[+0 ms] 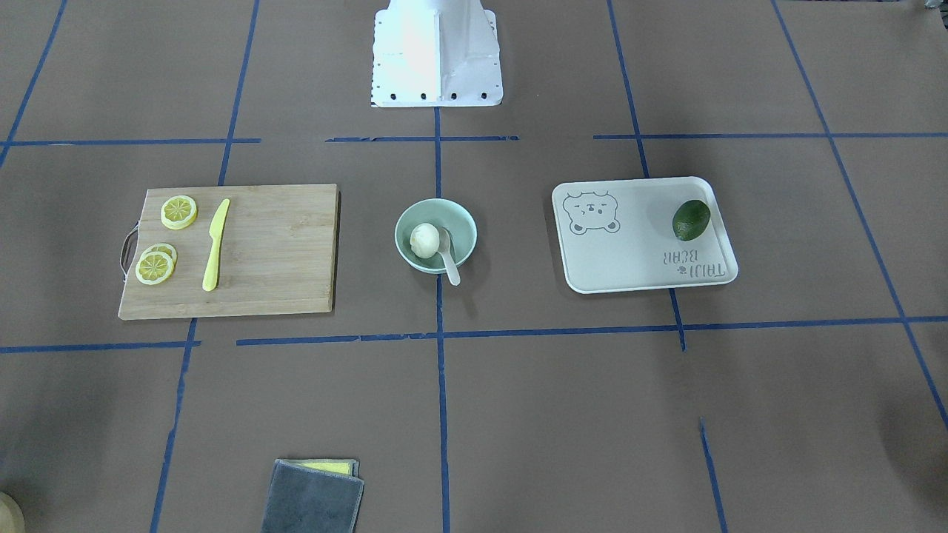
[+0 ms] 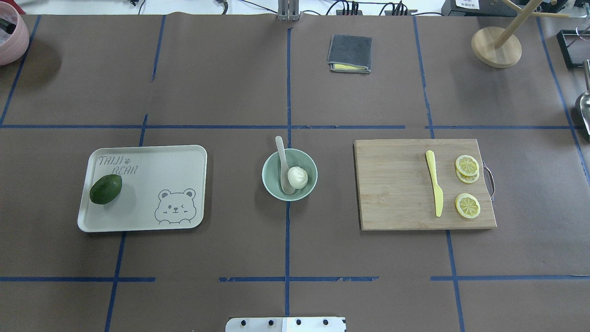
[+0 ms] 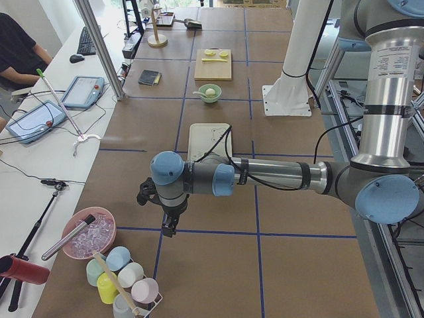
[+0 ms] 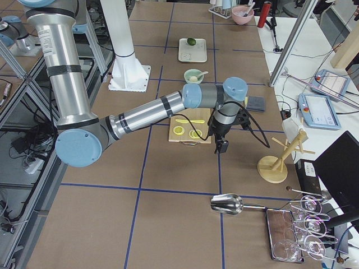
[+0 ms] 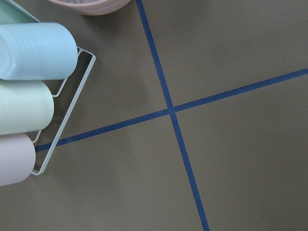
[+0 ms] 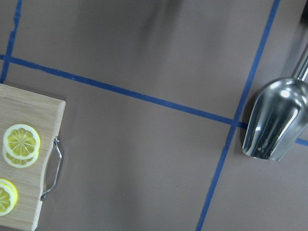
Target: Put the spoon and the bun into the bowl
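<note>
Bun [image 2: 297, 176] and spoon [image 2: 283, 163] are lying in bowl [image 2: 268, 180] w/ handle jutting toward 12 – prob. done. Left pincer [image 3: 169, 227] and right pincer [image 4: 222, 148] are hanging well apart from it – open or closed, can't tell. Best plan: avoiding any nudge to bowl.

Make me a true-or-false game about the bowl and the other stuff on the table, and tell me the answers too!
1. The bun sits inside the bowl. True.
2. The yellow knife lies on the cutting board. True.
3. The spoon lies flat on the cutting board. False: the spoon's scoop is in the bowl beside the bun, and its handle sticks out over the rim.
4. The avocado is in the bowl. False: the avocado lies on the tray, away from the bowl.
5. Lemon slices lie on the cutting board, beside the yellow knife. True.
</note>
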`<state>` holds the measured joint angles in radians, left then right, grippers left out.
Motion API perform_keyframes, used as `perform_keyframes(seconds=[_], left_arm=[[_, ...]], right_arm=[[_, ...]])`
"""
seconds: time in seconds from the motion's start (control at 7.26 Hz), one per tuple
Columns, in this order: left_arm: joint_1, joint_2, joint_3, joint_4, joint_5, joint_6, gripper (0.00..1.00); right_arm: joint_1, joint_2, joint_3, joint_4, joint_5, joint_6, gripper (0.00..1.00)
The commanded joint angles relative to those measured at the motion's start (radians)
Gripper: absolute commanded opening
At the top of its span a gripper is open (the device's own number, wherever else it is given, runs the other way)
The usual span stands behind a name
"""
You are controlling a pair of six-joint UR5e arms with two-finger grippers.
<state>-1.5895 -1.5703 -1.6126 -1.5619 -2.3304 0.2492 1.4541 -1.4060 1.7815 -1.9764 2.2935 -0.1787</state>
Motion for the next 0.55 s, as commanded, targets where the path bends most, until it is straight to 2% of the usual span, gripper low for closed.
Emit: perform_keyframes(seconds=[0.0, 0.28, 0.41], left_arm=[[-0.001, 0.015, 0.003, -0.001, -0.006, -0.004, 1.00], [-0.001, 0.016, 0.003, -0.001, -0.006, -0.004, 1.00], [-0.003, 0.015, 0.000, -0.001, -0.006, -0.005, 1.00]], right_arm=[[0.031, -0.025, -0.051, 0.011, 0.004, -0.004, 1.00], [0.083, -0.065, -0.160, 0.184, 0.035, -0.004, 1.00], [0.107, -0.085, -0.241, 0.315, 0.050, -0.002, 1.00]])
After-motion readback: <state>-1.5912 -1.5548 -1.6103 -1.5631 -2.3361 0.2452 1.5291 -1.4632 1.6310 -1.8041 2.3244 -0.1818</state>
